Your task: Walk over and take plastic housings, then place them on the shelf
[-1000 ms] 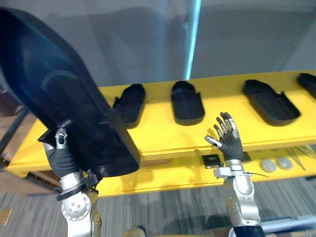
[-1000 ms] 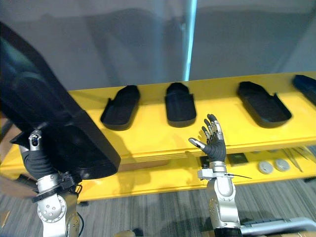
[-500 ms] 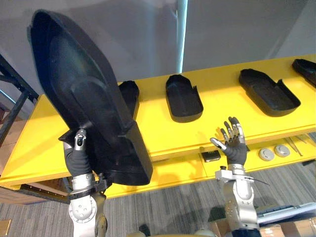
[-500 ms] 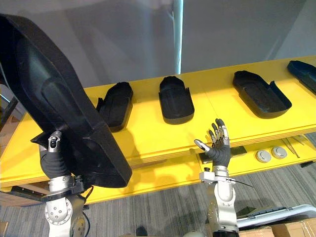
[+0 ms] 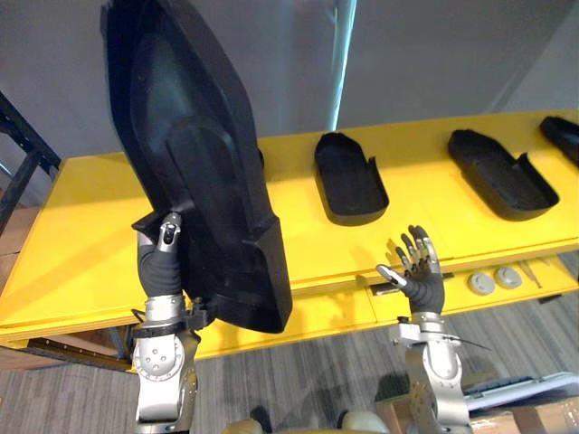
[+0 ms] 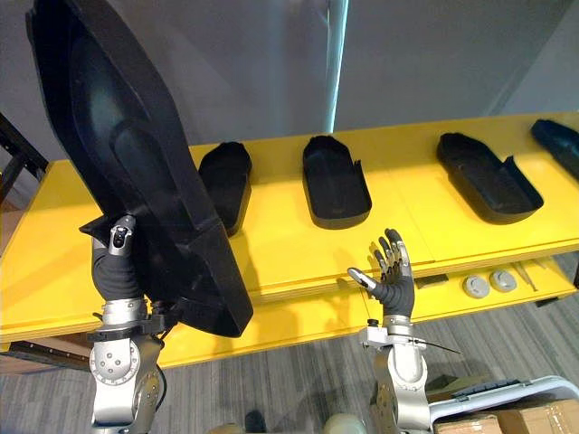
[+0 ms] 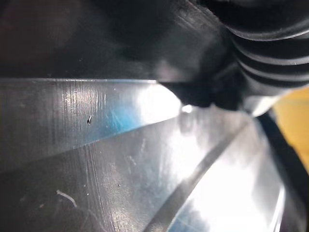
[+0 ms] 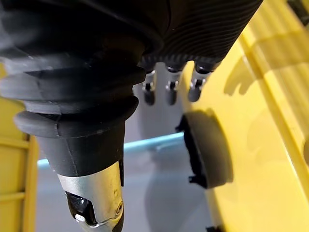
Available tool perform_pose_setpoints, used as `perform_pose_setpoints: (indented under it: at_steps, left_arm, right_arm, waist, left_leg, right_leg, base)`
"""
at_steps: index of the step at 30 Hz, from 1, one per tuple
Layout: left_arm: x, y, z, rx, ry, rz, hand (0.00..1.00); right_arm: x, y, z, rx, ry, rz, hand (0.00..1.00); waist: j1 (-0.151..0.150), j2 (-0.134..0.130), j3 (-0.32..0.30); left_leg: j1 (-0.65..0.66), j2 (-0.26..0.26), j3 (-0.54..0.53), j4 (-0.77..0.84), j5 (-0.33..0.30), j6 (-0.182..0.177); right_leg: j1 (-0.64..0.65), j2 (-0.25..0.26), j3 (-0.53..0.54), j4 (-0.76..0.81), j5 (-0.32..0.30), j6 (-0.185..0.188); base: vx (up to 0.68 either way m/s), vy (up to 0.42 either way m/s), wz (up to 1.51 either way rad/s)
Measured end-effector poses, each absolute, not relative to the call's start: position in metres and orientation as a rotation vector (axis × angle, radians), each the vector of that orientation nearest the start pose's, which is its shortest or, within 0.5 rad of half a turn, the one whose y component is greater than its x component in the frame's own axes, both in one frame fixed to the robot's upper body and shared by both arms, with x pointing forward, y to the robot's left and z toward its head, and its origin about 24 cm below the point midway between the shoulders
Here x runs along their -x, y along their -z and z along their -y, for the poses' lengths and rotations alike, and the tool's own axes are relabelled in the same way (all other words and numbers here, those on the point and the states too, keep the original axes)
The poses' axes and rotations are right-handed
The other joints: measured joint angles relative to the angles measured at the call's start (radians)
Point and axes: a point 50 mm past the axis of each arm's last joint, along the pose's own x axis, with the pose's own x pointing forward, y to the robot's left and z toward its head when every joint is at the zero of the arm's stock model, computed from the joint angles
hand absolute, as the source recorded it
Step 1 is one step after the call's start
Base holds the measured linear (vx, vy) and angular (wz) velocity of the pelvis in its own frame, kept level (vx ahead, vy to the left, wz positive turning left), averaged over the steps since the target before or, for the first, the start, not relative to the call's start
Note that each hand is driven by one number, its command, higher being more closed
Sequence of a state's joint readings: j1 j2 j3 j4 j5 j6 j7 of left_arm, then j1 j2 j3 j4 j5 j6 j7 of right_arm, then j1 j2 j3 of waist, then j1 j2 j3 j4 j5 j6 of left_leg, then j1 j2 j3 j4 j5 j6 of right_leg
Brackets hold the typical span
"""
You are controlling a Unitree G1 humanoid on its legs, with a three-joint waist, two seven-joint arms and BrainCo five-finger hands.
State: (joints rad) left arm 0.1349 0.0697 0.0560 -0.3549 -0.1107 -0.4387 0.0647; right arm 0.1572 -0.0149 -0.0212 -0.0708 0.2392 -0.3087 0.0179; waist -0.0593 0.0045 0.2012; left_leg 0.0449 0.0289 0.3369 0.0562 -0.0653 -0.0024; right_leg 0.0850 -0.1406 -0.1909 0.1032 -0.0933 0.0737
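Left hand [image 5: 163,260] clamps the plastic housing [image 5: 194,154], now tilted more upright; shelf [image 5: 81,226] placement follows. Right hand [image 5: 421,276] fingers spread wide.

Two head eyes look down from above, facing the yellow shelf [image 5: 434,226] and the grey wall [image 5: 434,54] at mid range; both share the same scene: shelf top, left robot hand [image 5: 161,262] with the big black housing [image 5: 194,145], right robot hand [image 6: 387,280] (right eye sits slightly to the side). Left wrist view is pressed right up to the housing's shiny surface. Right wrist view looks along its own fingers [image 8: 169,92] toward shelf and wall, very close, sharing the shelf with the head views.
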Motion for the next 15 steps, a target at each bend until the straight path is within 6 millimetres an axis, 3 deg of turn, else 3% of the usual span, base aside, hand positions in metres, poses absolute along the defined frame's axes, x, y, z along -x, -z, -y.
perform_pose_setpoints:
  at_steps: [5, 12, 15]
  left_arm:
    - [-0.199, -0.124, -0.183, 0.021, -0.124, 0.622, 1.0]
    - [-0.194, -0.117, -0.183, 0.025, -0.114, 0.587, 1.0]
    - [-0.192, -0.115, -0.183, 0.034, -0.127, 0.584, 1.0]
  right_arm:
    - [-0.219, -0.058, 0.175, -0.192, 0.09, 0.287, 0.0]
    - [-0.218, -0.057, 0.175, -0.184, 0.121, 0.284, 0.0]
    - [-0.215, -0.048, 0.174, -0.189, 0.128, 0.247, 0.0]
  waist:
    - [0.016, 0.008, 0.003]
    - [0.019, 0.027, 0.012]
    - [0.018, 0.03, 0.012]
  left_leg:
    - [-0.012, 0.039, -0.031, 0.123, -0.071, -0.018]
    - [-0.011, 0.022, -0.045, 0.099, -0.069, -0.016]
    - [-0.025, 0.023, -0.057, 0.129, -0.074, -0.019]
  right_leg:
    - [0.055, 0.021, 0.0, -0.021, 0.0, 0.001]
    - [0.054, 0.006, -0.001, -0.015, -0.024, -0.005]
    - [0.049, -0.01, -0.016, 0.027, -0.052, 0.009]
  base:
    - [0.04, -0.05, -0.03]
    - [-0.04, 0.003, 0.06]
    - [0.03, 0.009, 0.2]
